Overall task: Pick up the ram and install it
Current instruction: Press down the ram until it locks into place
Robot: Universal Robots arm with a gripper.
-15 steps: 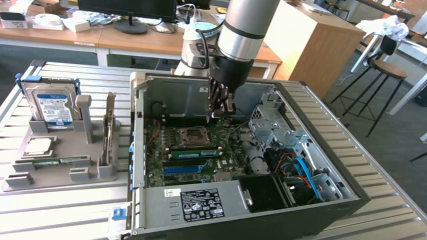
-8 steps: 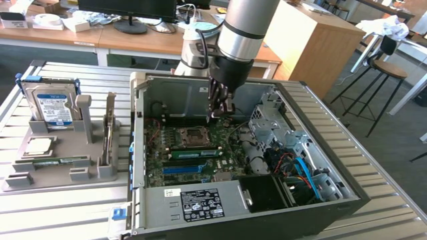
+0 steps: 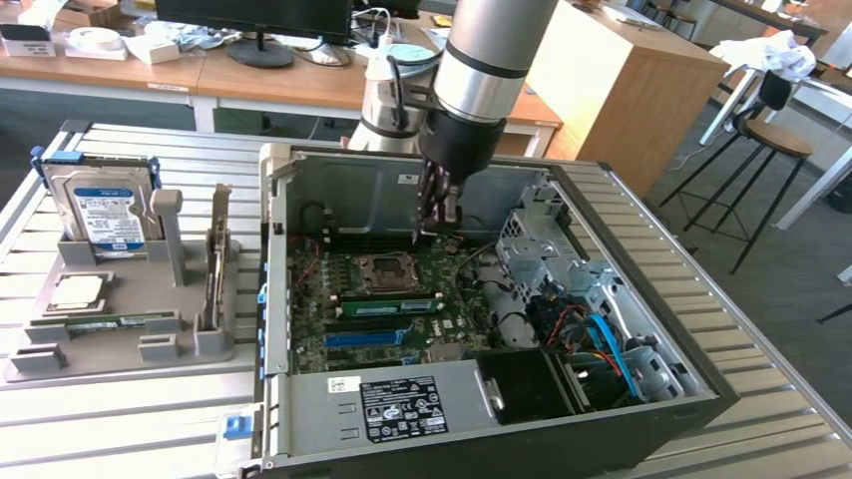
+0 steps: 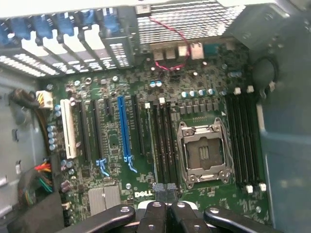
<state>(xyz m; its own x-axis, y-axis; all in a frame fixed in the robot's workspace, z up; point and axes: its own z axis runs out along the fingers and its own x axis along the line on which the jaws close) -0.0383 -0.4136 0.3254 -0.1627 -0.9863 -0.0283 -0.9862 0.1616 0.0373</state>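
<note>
Ram (image 3: 120, 321), thin green stick, lies flat in gray tray (image 3: 40, 371).

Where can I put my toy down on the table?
The bare slatted table in front of the grey holder, at the exterior view's left, is free. So is the strip beside the computer case at that view's right. Inside the case it is crowded, with the gripper over the motherboard.
</note>
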